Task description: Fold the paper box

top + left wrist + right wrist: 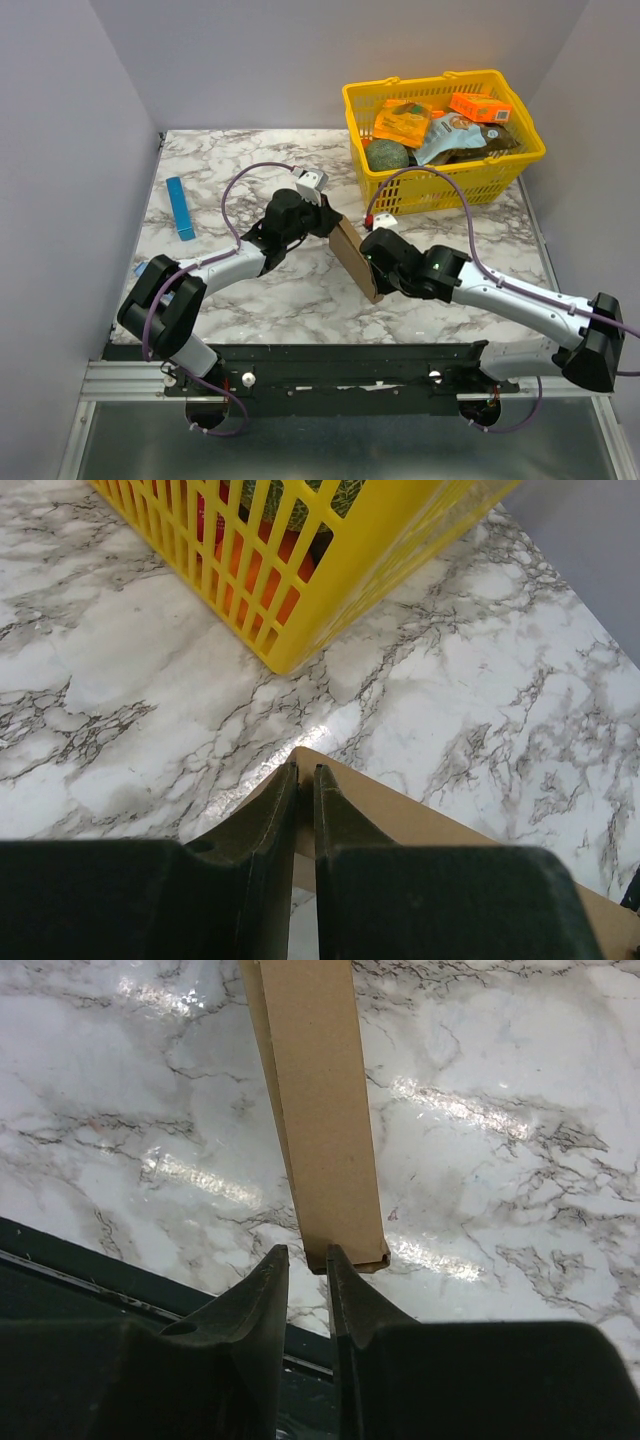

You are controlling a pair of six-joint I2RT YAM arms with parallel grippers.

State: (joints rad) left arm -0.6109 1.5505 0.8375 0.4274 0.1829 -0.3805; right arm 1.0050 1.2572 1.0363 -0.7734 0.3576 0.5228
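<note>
The paper box (352,255) is a flat brown cardboard piece held tilted above the marble table between both arms. My left gripper (335,225) pinches its upper end. In the left wrist view the left gripper (305,770) is shut on the cardboard (450,825), whose corner pokes out beyond the tips. My right gripper (372,268) is at the lower end. In the right wrist view the right gripper (306,1252) stands slightly apart, and the narrow end of the box (320,1110) reaches just to the tips. A sliver of space shows beside the left finger (270,1280).
A yellow basket (445,185) at the back right holds orange printed boxes (481,107) and other groceries, close beyond the left gripper (330,590). A thin blue strip (181,208) lies at the left. The black frame edge (60,1260) runs near the right gripper.
</note>
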